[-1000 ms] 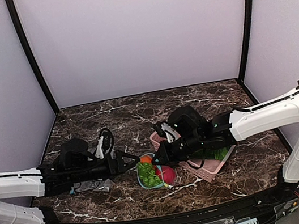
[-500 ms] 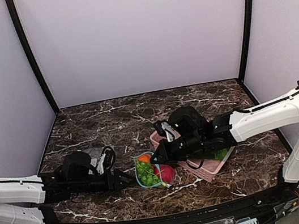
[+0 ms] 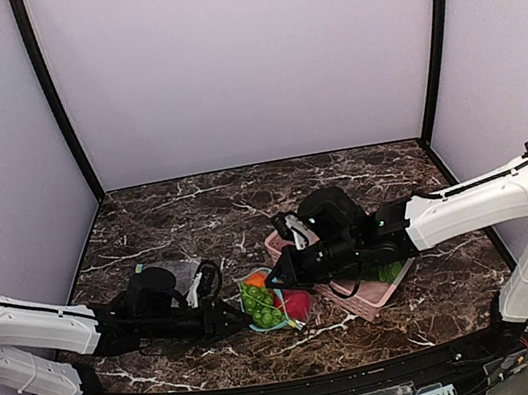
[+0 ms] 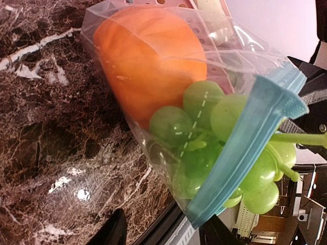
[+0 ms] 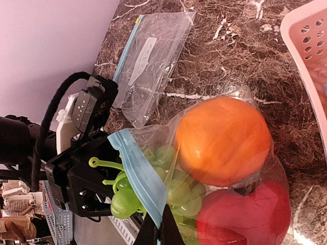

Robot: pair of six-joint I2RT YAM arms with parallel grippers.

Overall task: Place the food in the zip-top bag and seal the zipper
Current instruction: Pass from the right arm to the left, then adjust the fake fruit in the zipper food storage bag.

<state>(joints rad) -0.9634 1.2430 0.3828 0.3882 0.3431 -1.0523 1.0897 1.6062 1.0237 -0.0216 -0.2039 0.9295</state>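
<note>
Top view, left gripper: low over the marble table, tip at the near-left edge of the zip-top bag; spread not legible from this height.
Top view, right gripper: at the bag's far-right edge, just in front of the pink basket; fingers reaching left from the wrist.
Top view, food: orange fruit, green grapes and red tomato, all within the bag, between the two grippers.
Top view, second bag: flat on the table behind the left arm, apart from the filled one.
Left wrist, fingers: partly spread, one at each side of the bottom edge, no pinch visible.
Left wrist, zipper: light blue strip running diagonally, its lower end between the fingers.
Left wrist, contents: orange fruit against the clear wall, green grapes under the strip, several bulging past it.
Right wrist, fingertips: pressed together, pinching the zipper at the bottom of the view.
Right wrist, contents: orange fruit and red tomato fully inside; green grapes partly inside, stems poking out past the strip toward the left gripper.
Right wrist, second bag: flat on the marble, white label up, beyond the left gripper.
</note>
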